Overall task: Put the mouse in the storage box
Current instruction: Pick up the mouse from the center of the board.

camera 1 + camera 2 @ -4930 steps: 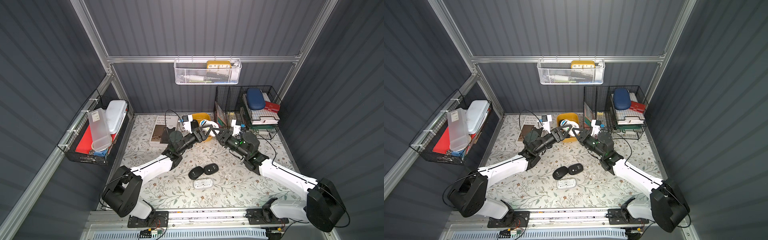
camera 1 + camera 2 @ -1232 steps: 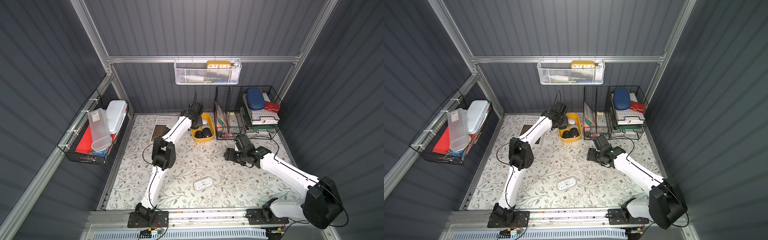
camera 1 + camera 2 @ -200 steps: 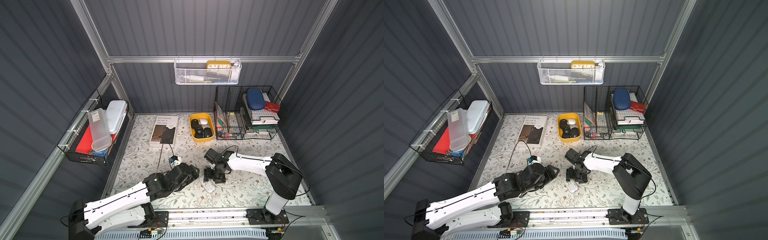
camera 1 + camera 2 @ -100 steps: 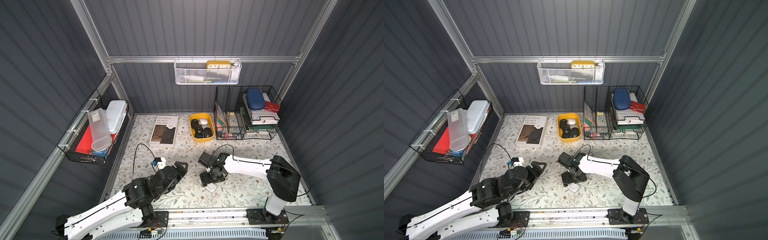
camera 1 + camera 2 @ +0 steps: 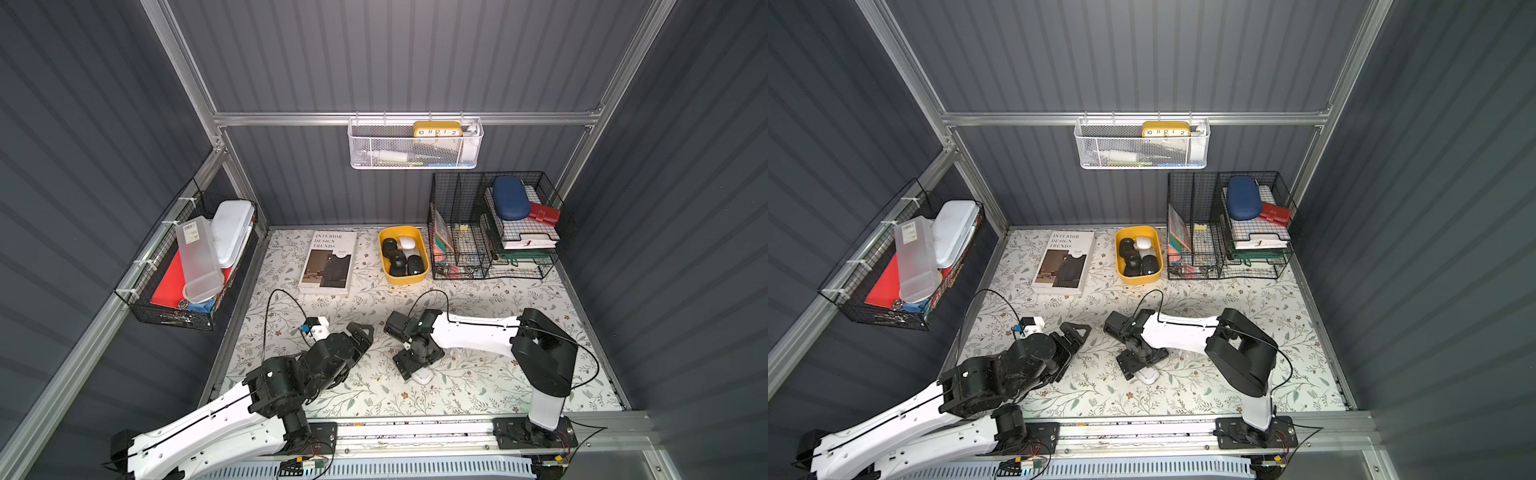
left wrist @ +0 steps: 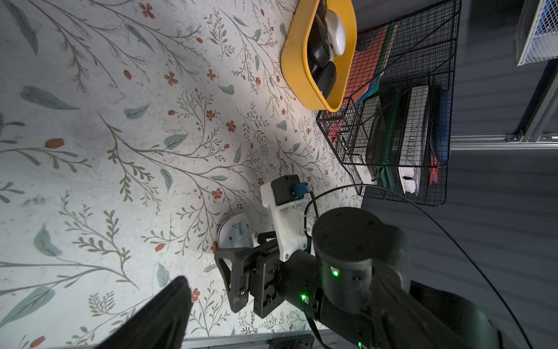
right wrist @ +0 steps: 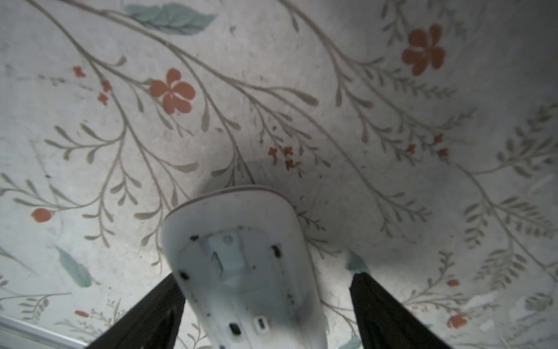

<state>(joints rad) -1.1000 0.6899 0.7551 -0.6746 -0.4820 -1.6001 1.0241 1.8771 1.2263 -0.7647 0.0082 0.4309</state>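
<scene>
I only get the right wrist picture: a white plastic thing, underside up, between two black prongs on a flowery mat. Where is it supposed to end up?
Observer: In the yellow storage box, standing at the back of the mat beside a black wire organiser.
Operator: Is that box empty?
Observer: No, black mice and a white one lie in it already.
Operator: What is the other arm doing?
Observer: The left gripper hangs open over bare mat, holding nothing.

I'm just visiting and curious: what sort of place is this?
Likely a mock office desk set up for robot trials: a design book, a wire paper organiser and a yellow bin of computer mice.
</scene>
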